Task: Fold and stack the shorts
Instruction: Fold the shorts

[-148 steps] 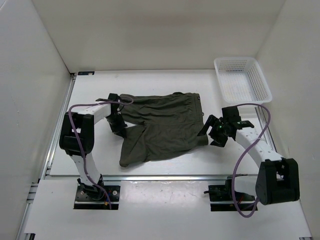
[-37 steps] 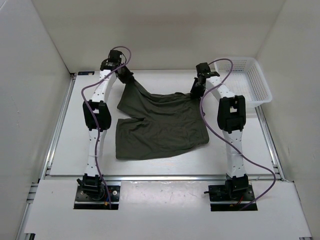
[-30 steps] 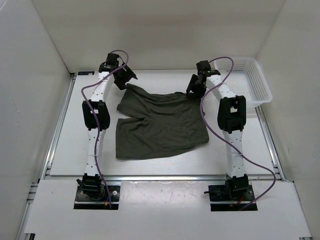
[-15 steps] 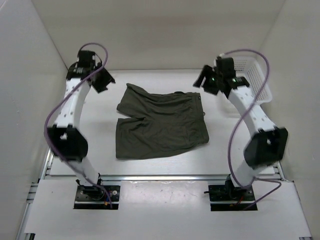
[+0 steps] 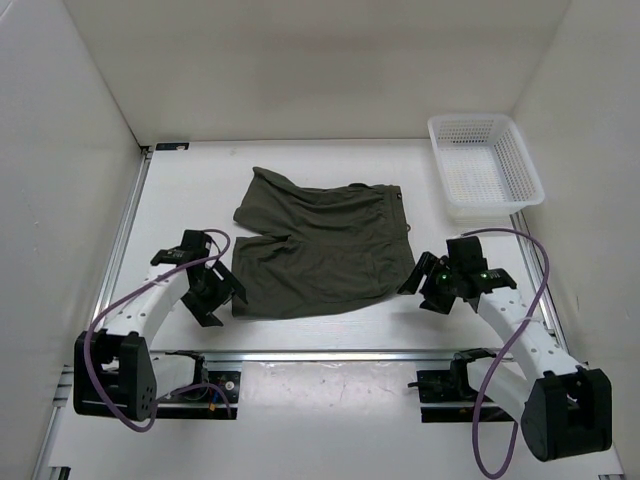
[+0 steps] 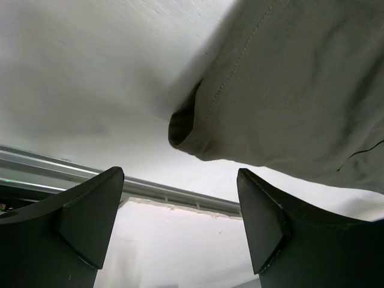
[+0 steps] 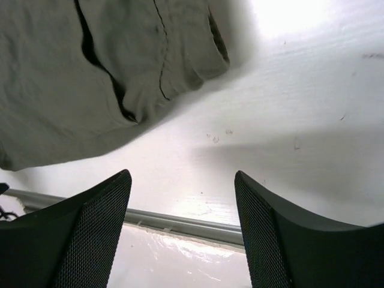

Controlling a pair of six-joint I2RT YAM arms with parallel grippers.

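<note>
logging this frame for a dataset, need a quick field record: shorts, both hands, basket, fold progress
shorts: dark olive, spread flat on the table, waistband toward the right, legs toward the left
left hand: open, holds nothing, low beside the near-left leg hem
right hand: open, holds nothing, low beside the near-right corner of the shorts
basket: white mesh, far right of the table, apart from the shorts
fold progress: not yet folded
</note>
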